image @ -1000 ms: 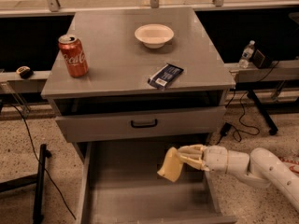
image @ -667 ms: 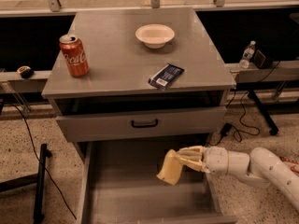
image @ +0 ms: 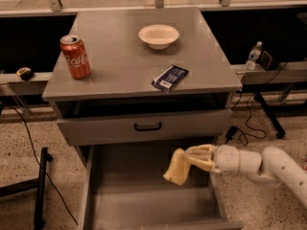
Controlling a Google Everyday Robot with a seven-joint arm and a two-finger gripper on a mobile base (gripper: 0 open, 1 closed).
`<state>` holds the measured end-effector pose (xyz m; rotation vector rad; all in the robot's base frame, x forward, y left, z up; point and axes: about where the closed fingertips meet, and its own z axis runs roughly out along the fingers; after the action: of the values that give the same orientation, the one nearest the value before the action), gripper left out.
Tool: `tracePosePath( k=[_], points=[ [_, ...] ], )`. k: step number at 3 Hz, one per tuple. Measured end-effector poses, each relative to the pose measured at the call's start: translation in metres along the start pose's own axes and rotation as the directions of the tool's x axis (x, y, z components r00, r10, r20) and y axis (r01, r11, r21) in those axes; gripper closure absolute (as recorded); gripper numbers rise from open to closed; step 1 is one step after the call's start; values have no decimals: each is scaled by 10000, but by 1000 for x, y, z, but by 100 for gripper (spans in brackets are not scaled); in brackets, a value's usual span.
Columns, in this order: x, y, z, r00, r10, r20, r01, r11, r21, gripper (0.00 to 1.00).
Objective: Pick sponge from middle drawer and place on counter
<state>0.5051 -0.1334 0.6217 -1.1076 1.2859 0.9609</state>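
Note:
The pale yellow sponge [image: 176, 168] hangs tilted from my gripper [image: 191, 156], which is shut on its upper right corner. It is held above the right part of the open middle drawer [image: 124, 195], a wide grey box pulled out at the cabinet's base. My white arm reaches in from the right edge. The grey counter [image: 120, 66] is the cabinet's top, above and behind the gripper.
On the counter stand a red cola can [image: 75, 56] at the left, a white bowl [image: 159, 35] at the back and a dark blue packet [image: 170, 77] near the front right. The top drawer [image: 144, 126] with black handle sits slightly open. A water bottle [image: 253, 56] stands at right.
The gripper and the sponge have stayed almost still above the drawer's right part; the sponge hangs the same way.

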Motion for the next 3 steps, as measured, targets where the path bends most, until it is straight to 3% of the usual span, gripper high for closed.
tracePosePath(
  k=[1, 2, 3],
  points=[
    [-65, -5, -13, 9944, -907, 540, 921, 9955, -229, 100],
    [-165, -13, -29, 9704, -2393, 330, 2405, 9699, -384, 100],
    [-230, -23, -39, 9492, -3136, -266, 3124, 9491, -413, 100]
  ],
)
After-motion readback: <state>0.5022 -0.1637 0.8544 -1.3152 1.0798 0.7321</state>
